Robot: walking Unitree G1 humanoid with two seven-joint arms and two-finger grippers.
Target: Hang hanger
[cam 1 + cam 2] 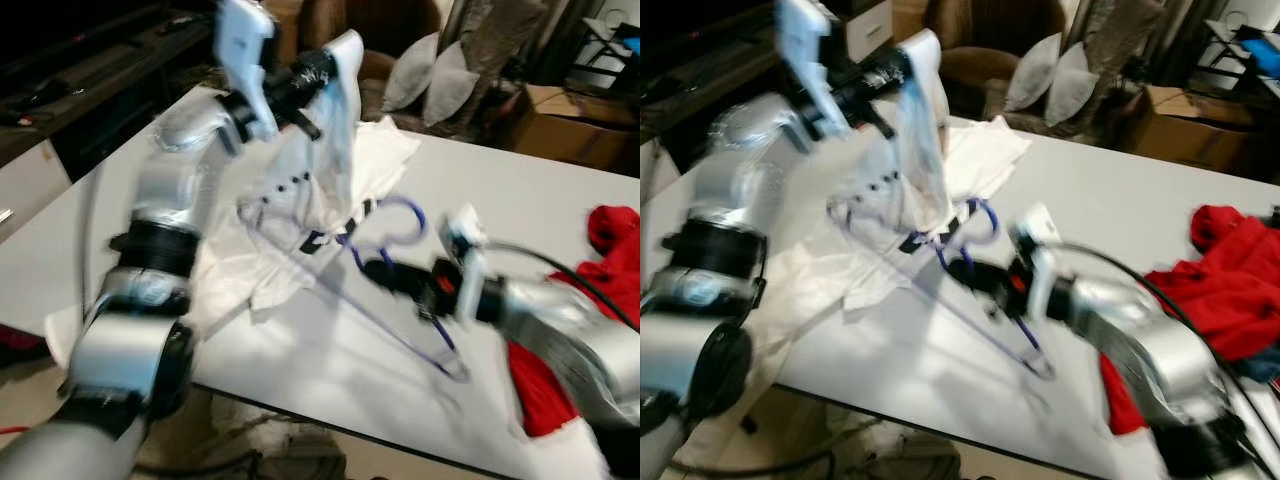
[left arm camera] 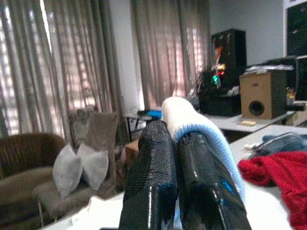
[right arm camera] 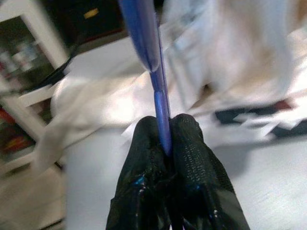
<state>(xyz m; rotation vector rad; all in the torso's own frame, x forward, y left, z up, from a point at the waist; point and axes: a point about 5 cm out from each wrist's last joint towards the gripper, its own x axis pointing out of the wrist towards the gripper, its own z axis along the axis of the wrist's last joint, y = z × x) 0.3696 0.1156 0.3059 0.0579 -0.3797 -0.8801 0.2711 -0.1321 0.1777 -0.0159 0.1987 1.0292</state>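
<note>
My right gripper [image 3: 169, 143] pinches the blue hanger [image 1: 400, 290] by its bar, low over the table [image 1: 560, 200]; its hook points toward the shirt. My left gripper [image 2: 177, 143], raised above, clamps the white shirt [image 1: 335, 130], lifting it over the hanger.

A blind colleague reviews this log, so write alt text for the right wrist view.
The right gripper is shut on a thin blue hanger that runs up and away from its black fingers. Behind it, blurred, a white shirt lies bunched on a pale table.
</note>
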